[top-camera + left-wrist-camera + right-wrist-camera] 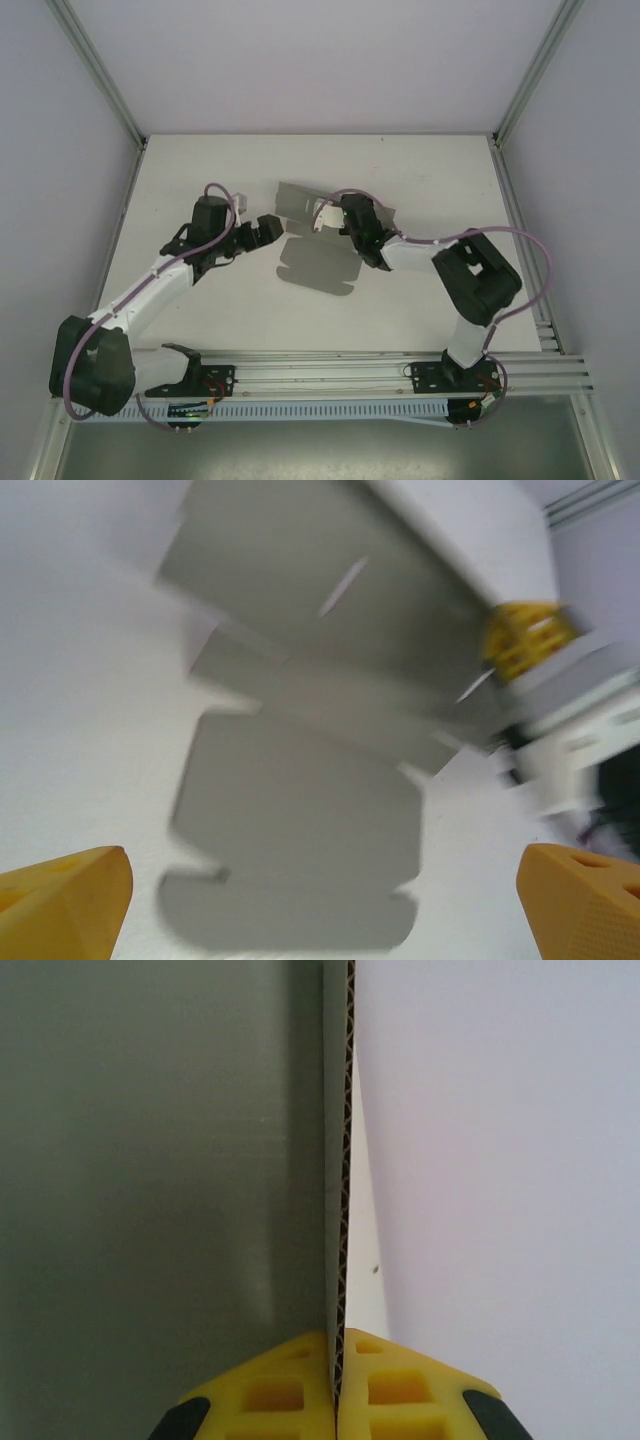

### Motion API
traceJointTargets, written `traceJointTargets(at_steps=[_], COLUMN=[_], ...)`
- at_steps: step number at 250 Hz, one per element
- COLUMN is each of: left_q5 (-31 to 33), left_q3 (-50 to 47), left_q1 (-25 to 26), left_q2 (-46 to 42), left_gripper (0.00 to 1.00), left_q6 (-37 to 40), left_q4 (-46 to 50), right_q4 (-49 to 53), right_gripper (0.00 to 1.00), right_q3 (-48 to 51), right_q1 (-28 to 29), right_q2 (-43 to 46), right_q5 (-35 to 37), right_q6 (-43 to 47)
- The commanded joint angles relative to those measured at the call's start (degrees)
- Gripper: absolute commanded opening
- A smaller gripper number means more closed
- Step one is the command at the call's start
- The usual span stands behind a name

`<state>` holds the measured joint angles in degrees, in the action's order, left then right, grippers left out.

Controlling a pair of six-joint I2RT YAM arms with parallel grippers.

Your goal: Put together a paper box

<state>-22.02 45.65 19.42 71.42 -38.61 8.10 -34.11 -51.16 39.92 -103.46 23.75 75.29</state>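
White walls and slim metal posts close in a pale worktop (420, 300), with a slotted rail running along its 6 o'clock edge where both arms are bolted. From there the left arm (150, 285) reaches in toward the centre from 8 o'clock, and the right arm (470, 275) bends in from 4 o'clock. Between them, at about the middle of the worktop, is the paper box (315, 265), a grey die-cut sheet not yet formed: its 6 o'clock panel with rounded tabs lies flat, while the panel toward 12 o'clock looks lifted along a crease. The right claw (335, 218) is clamped on that raised panel from its 3 o'clock side; its wrist view shows the yellow fingers (400, 1390) pressed together on the corrugated card edge (345, 1160). The left claw (268, 228) sits just beside the sheet at 9 o'clock, jaws spread wide and gripping nothing, its yellow tips at the lower corners of its blurred wrist view. By my reading, the step in hand is folding the first wall upright. The next move likely calls for the left claw to catch a side flap or pin the flat panel while the right holds the wall steady.
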Motion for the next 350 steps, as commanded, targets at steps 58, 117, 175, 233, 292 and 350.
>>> traceJointTargets(at_steps=[58,117,175,233,292,350], left_q5=[-5.9,-15.4,-21.4,-25.3,-28.7,-30.2], left_q3=[23.4,34.6,36.0,32.7,32.9,32.8], left_q1=[-2.8,-3.9,-3.8,-3.1,-1.0,0.1], left_q2=[17.3,30.0,33.7,34.7,36.7,38.0], left_gripper=[0.98,0.98,0.98,0.98,0.98,0.98], left_q6=[4.7,5.6,7.3,7.0,6.7,5.0], left_q4=[1.4,0.9,-0.2,-2.8,-2.9,-5.0], right_q4=[-19.4,-21.2,-18.3,-15.8,-19.2,-18.6], right_gripper=[0.0,0.0,0.0,0.0,0.0,0.0], right_q3=[2.6,3.6,3.2,2.6,1.9,1.9], right_q1=[0.5,0.8,1.0,1.4,2.1,2.3], right_q2=[-5.1,-3.9,-0.8,1.4,0.8,2.2], right_q5=[-3.3,-4.3,-5.1,-4.9,-2.5,-3.7], right_q6=[7.6,6.8,4.4,3.6,1.8,-1.7])
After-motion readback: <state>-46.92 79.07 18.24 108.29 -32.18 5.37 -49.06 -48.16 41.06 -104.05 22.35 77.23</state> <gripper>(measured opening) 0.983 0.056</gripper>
